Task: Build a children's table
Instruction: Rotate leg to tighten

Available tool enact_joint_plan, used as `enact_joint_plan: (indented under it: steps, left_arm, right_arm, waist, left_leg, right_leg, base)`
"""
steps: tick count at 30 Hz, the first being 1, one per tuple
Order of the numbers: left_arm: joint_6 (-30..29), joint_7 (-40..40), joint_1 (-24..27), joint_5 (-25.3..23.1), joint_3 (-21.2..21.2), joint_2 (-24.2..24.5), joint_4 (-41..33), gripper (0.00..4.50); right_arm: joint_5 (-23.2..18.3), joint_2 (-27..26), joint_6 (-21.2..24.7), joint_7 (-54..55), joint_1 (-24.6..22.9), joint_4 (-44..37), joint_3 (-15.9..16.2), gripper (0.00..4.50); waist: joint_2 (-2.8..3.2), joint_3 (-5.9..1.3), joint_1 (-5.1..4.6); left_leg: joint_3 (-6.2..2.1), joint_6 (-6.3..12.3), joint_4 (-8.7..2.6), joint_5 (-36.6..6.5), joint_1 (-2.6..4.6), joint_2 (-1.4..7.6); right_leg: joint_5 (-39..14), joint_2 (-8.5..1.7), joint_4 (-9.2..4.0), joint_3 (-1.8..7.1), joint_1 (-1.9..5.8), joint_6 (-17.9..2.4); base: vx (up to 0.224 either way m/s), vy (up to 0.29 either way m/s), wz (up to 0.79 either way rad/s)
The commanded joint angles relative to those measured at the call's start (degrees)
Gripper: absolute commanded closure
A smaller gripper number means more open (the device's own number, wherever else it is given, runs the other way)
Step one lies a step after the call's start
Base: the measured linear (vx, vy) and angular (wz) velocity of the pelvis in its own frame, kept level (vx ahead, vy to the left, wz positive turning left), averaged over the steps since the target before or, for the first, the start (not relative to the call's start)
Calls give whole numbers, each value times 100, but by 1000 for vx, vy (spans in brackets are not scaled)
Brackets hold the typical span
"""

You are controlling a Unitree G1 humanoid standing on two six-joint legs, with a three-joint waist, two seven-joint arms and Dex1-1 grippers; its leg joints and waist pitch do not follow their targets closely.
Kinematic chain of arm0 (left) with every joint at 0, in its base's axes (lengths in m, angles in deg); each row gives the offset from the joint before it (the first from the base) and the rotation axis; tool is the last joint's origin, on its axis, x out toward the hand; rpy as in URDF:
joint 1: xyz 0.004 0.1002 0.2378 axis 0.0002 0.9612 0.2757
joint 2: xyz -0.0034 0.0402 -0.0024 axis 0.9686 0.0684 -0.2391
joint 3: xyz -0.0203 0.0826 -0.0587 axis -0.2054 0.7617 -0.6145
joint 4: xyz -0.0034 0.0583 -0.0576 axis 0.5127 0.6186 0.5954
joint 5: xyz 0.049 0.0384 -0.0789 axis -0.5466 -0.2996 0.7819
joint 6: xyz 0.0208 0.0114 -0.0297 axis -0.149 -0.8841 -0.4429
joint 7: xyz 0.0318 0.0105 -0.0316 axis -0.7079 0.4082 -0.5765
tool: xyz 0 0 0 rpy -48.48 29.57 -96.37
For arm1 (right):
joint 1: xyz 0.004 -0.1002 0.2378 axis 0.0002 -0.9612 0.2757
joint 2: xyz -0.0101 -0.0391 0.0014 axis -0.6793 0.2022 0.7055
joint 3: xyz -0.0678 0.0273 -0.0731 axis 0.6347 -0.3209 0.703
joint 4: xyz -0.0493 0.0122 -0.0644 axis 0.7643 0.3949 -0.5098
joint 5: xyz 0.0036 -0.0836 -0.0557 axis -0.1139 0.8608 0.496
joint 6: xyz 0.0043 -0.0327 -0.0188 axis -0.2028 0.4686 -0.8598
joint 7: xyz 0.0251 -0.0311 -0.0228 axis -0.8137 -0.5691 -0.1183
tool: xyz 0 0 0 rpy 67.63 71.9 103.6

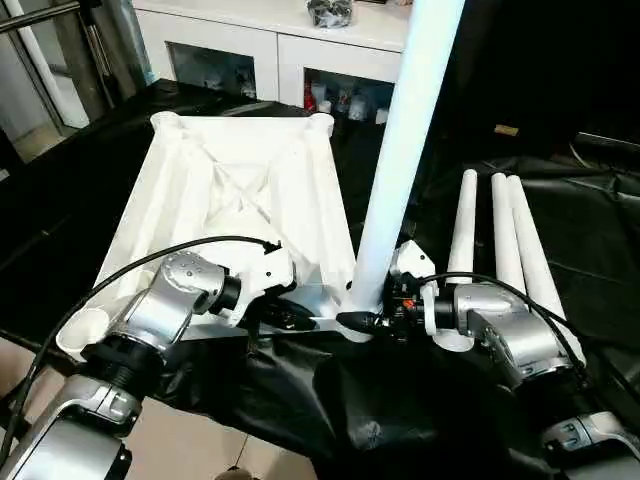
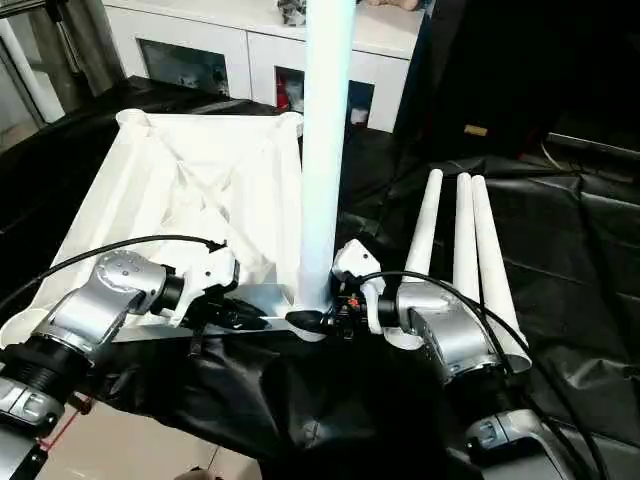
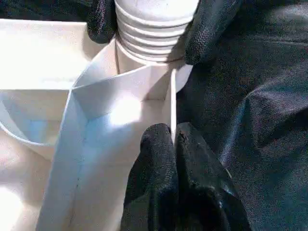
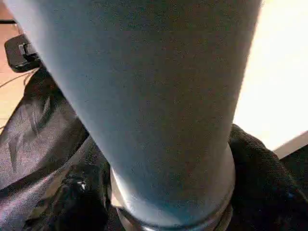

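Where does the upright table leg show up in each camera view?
Left eye view: upright leg rises from the tabletop's near right corner socket past the top edge.
Right eye view: leg at centre, same socket.
Left wrist view: its ribbed base at top, flanked by the right gripper's black fingers.
Right wrist view: its tube fills the middle.
Shared landmark: that corner socket.

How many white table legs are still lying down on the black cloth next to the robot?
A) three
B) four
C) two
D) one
A: three loose legs lie side by side on the black cloth by the robot's right arm, while the fourth leg stands upright in the near corner socket of the upside-down tabletop.
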Motion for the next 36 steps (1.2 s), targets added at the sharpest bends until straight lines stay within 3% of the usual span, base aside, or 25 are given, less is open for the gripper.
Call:
enact_joint_plan:
  steps: [1, 4, 8, 10, 12, 14, 17, 18, 21, 24, 29, 34, 36]
  left_arm:
    - [31, -55, -30, 39, 88, -141, -45, 450]
    - [-157, -530, -66, -7, -53, -345, 56, 450]
    - [-298, -888, -123, -41, -150, -500, 138, 450]
    - [-579, -1808, -362, -223, -286, -889, 461, 450]
    - [-728, -2217, -471, -282, -352, -1080, 600, 450]
    - [-824, -2484, -546, -308, -393, -1227, 682, 450]
    - [-1018, -2932, -653, -333, -466, -1514, 748, 450]
    - [-1074, -3010, -664, -331, -452, -1641, 698, 450]
    - [-1085, -2940, -624, -303, -389, -1770, 550, 450]
    - [-901, -2665, -510, -304, -282, -1640, 439, 450]
    - [-765, -2138, -312, -209, -211, -1295, 226, 450]
    - [-446, -1304, -132, -96, -112, -818, 24, 450]
    - [-312, -823, -57, 10, -72, -568, -78, 450]
  right_arm:
    - [-22, -106, 104, 5, -104, -109, 124, 172]
    - [189, -359, 2, 863, 21, 389, -91, 173]
    - [356, -554, -70, 1647, 210, 857, -271, 173]
    - [395, -991, -44, 3017, 654, 1721, -662, 173]
    - [381, -1170, -28, 3460, 822, 2011, -779, 174]
    - [391, -1289, -41, 3784, 939, 2199, -834, 174]
    - [488, -1503, -150, 4345, 1140, 2550, -898, 174]
    - [484, -1605, -210, 4428, 1215, 2686, -925, 139]
    - [467, -1718, -272, 4391, 1301, 2810, -934, 104]
    - [577, -1678, -527, 4155, 1361, 2839, -829, 71]
    - [493, -1373, -764, 3165, 1182, 2405, -658, 71]
    - [327, -855, -858, 1837, 814, 1703, -442, 71]
    - [179, -569, -748, 1192, 605, 1306, -338, 71]
  waist:
    - [28, -347, -26]
    - [42, -334, -52]
    - [32, -303, -125]
    - [39, -289, -210]
    - [37, -295, -236]
    - [34, -309, -245]
    - [18, -329, -230]
    - [20, -337, -228]
    - [23, -350, -220]
    - [22, -333, -214]
    - [13, -333, -228]
    - [14, -363, -195]
    - [-14, -357, -183]
  left_leg:
    - [17, 181, -367, -816, 77, 129]
    - [15, 94, -378, -904, 80, 125]
    - [-9, -102, -412, -1289, 91, 105]
    - [-13, -156, -419, -1354, 84, 88]
    - [-32, -218, -413, -1448, 96, 76]
    - [-22, -153, -405, -1341, 98, 84]
    - [-11, -79, -390, -1127, 73, 78]
    - [-3, -52, -384, -1006, 69, 82]
    - [4, 45, -372, -889, 64, 80]
    - [11, 100, -379, -980, 68, 82]
    - [6, 168, -386, -1030, 57, 96]
    - [14, 379, -357, -692, 48, 114]
    - [21, 441, -352, -682, 47, 105]
  right_leg:
    - [-268, -380, -334, 216, 309, -1369]
    - [-394, -385, -348, 221, 290, -1354]
    - [-1251, -392, -437, 226, 283, -1171]
    - [-1411, -383, -447, 228, 264, -1152]
    - [-1745, -401, -480, 221, 277, -1074]
    - [-1533, -380, -474, 231, 258, -1070]
    - [-1131, -376, -441, 229, 289, -1129]
    - [-857, -368, -412, 225, 292, -1202]
    - [-497, -364, -383, 219, 309, -1303]
    - [-602, -377, -405, 220, 302, -1309]
    - [-684, -380, -410, 223, 318, -1269]
    - [-26, -368, -332, 216, 330, -1425]
    - [42, -359, -333, 213, 339, -1444]
  base:
    - [0, 0, 0]
    - [0, 0, 0]
    - [0, 0, 0]
    - [0, 0, 0]
    - [0, 0, 0]
    - [0, 0, 0]
    - [0, 0, 0]
    - [0, 0, 0]
    - [0, 0, 0]
    - [0, 0, 0]
    - [0, 0, 0]
    - [0, 0, 0]
    - [0, 0, 0]
